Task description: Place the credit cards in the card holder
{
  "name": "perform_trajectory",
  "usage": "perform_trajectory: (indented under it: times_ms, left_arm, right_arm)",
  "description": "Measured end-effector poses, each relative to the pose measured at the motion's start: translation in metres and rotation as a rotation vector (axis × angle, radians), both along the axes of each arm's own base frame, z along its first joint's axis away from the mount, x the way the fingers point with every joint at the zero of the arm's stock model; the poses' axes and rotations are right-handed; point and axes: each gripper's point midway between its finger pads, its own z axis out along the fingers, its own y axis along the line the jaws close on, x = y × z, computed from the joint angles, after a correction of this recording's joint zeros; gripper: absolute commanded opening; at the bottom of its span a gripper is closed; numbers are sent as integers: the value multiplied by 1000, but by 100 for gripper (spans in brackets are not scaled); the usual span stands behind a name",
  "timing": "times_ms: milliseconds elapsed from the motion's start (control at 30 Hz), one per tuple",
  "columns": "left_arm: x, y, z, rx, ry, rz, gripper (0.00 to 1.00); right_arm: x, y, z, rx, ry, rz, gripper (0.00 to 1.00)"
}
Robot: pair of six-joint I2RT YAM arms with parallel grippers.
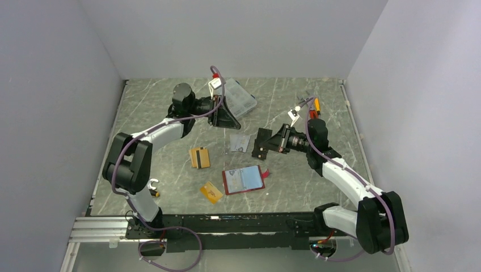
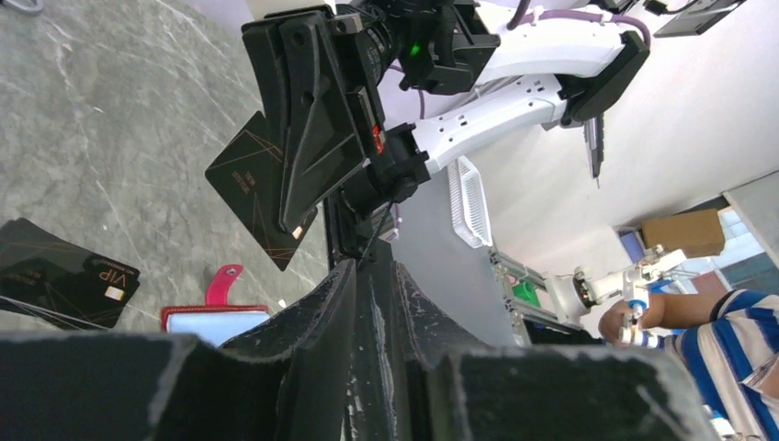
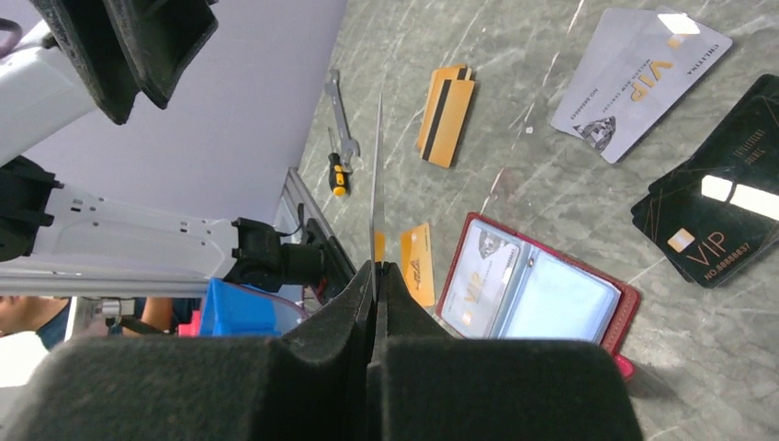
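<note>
Dark card (image 2: 246, 191) in right claw (image 3: 377, 268)

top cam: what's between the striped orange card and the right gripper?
The silver-grey card lies flat between the striped orange card and the right gripper, which is shut on a dark card. Shows in the top view.

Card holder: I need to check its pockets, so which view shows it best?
Right wrist: the card holder lies open, pockets clear. Top external shows it small; left wrist only an edge and tab.

Grey marbled table (image 1: 176, 177), plain pale walls (image 1: 238, 34).
</note>
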Motion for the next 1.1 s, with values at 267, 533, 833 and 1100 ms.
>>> perform_trajectory:
  times_ms: [267, 533, 833, 1100]
  left_arm:
    - [9, -6, -56, 219, -247, 86, 33]
    - [-61, 27, -188, 640, -399, -13, 32]
    - [-64, 43, -229, 854, -536, -30, 31]
    - [-66, 48, -249, 938, -541, -57, 31]
  right_arm:
    - [-21, -3, -28, -85, 34, -22, 0]
    - [-51, 7, -87, -301, 130, -1, 0]
    - [-50, -12, -125, -486, 166, -65, 0]
    - [-51, -13, -137, -549, 161, -71, 0]
